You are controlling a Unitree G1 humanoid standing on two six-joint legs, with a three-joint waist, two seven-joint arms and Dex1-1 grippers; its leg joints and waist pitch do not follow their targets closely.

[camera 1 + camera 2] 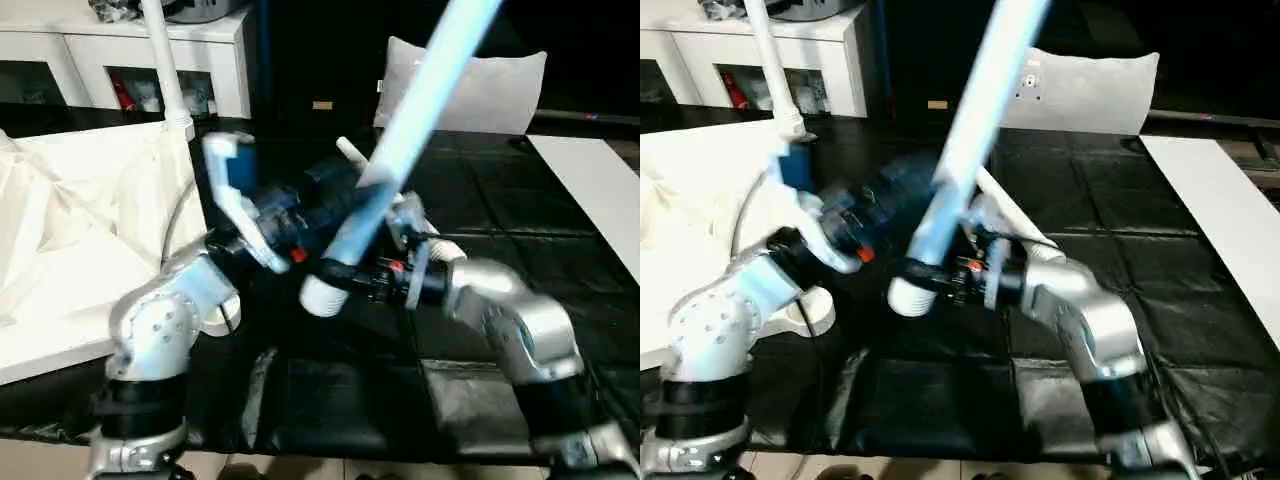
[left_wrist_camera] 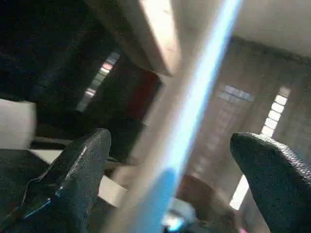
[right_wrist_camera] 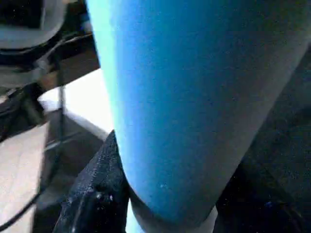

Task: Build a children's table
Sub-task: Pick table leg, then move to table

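— Gripping one of the tube legs (image 1: 400, 150), is that what the right gripper (image 1: 345, 272) is doing?

— Yes. Its jaws pinch the leg close to the wide end, which juts out just below them over the black mat (image 1: 470, 250). From the jaws the leg rises at a slant, up and away from the robot, with its narrow end running out of the head pictures. In the right wrist view the tube sits right between the black fingers (image 3: 92, 194), pressed against them.

— And the left gripper (image 2: 170, 160)?

— Its jaws are spread wide. In the left wrist view the two black fingers (image 2: 73, 174) stand far apart, and the slanted leg crosses the gap between them without touching either one that I can see. From the head it shows as a blur, just beside the right gripper's jaws, on the table-top side of the leg.

— Where is the table top (image 1: 80, 240)?

— It lies on the mat out beyond the left gripper, well to the side of the right jaws, ribbed underside up. A second leg (image 1: 165, 60) stands upright in its far corner socket, apart from both grippers.

— Anything else around?

— A grey-white cushion (image 1: 480, 85) leans at the far edge of the mat, behind the held leg. A white shelf unit (image 1: 120, 60) stands behind the table top, and a white board (image 1: 600, 190) lies at the mat's edge, well away from the right jaws.
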